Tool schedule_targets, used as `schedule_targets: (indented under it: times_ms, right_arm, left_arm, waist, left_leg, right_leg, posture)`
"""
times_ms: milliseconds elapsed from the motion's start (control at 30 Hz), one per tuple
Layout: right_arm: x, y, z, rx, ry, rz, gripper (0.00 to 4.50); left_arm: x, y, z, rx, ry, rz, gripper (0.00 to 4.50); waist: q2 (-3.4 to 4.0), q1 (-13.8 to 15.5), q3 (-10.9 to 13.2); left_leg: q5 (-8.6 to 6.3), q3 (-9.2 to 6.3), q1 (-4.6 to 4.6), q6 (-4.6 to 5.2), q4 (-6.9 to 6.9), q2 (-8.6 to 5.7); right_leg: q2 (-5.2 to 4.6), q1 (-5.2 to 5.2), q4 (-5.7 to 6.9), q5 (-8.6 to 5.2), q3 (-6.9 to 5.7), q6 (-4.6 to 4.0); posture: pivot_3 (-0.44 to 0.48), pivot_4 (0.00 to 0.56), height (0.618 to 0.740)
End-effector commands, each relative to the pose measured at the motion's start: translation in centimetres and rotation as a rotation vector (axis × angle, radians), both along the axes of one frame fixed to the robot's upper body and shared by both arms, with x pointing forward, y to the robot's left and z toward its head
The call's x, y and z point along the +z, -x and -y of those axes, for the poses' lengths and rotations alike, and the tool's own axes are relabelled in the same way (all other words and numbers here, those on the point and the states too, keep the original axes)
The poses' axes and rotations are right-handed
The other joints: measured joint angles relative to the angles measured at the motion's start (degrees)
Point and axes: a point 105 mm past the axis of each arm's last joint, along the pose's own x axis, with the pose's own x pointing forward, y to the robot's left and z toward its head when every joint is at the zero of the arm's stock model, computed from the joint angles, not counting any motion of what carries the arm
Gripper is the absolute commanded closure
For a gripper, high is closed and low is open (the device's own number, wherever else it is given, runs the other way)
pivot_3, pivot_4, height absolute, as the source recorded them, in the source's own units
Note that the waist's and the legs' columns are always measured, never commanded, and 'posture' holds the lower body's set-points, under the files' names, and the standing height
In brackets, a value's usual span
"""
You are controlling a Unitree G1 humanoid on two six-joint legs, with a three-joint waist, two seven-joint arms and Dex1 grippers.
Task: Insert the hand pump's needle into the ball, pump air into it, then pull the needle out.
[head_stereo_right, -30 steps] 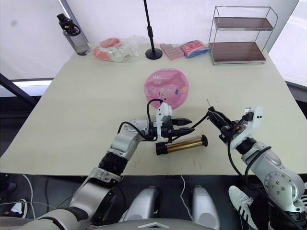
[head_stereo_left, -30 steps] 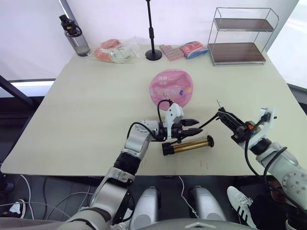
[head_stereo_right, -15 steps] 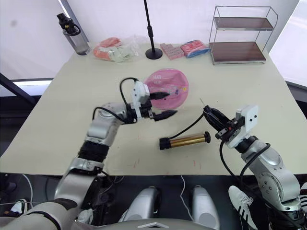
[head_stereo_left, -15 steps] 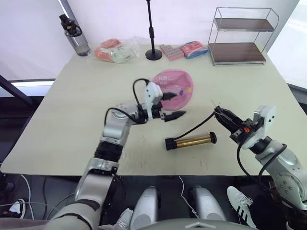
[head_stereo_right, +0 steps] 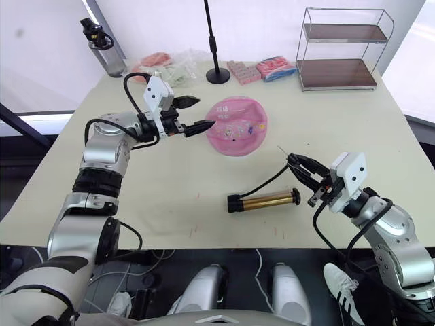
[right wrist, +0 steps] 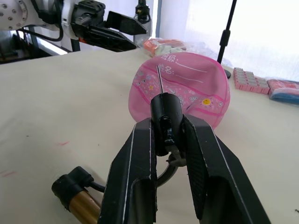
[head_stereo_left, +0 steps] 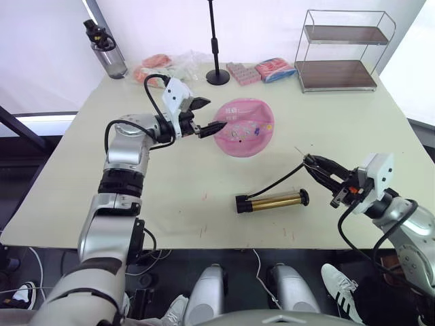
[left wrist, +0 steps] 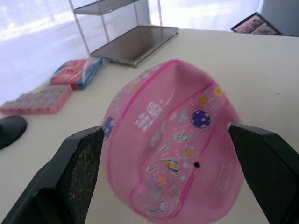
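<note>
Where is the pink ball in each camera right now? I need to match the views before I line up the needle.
Left eye view: the ball lies mid-table, just beyond the open left gripper.
Right eye view: ball, same spot.
Left wrist view: ball saggy, between that gripper's fingers.
Right wrist view: ball behind the needle held by the right gripper.
Shared landmark: the black stand pole's base.

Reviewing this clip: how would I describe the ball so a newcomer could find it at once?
On the beige table, look just in front of the black stand pole's base. The ball lies there: a saggy pink disc printed with small colourful pictures, far larger than the pink packets behind it.
</note>
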Motion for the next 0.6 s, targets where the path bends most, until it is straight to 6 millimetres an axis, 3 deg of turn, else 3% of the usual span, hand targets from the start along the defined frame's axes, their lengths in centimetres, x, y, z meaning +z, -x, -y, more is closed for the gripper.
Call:
schedule_targets:
  times_ms: [33,233,600]
  right_arm:
    - [0.9,0.2,-0.2,0.008,0.009,0.067,4.19]
    - [0.8,0.2,-0.3,0.003,0.014,0.075,4.19]
    - [0.7,0.4,-0.4,-0.015,0.019,0.092,4.19]
  left_arm:
    - [1.4,-1.0,-0.7,0.039,0.02,0.041,0.02]
    - [-0.3,-2.4,-0.7,0.08,-0.012,-0.028,0.02]
    - [-3.0,-3.5,1.1,0.139,-0.012,-0.124,0.02]
  waist:
    - [-0.01,0.01,0.0]
    - [-0.01,0.02,0.01]
    - [-0.07,0.01,0.04]
  left_leg:
    - [0.0,0.0,0.0,0.0,0.0,0.0]
    - [0.0,0.0,-0.01,0.0,-0.01,-0.01]
    - [0.0,-0.01,-0.02,0.0,0.0,-0.01]
  right_leg:
    - [0.0,0.0,0.0,0.0,0.0,0.0]
    - [0.0,0.0,-0.01,0.0,-0.01,-0.01]
    - [0.0,0.0,0.01,0.0,-0.03,0.0]
  posture:
    - [0.0,0.15,0.731]
    - [0.0,0.15,0.731]
    - [0.0,0.15,0.731]
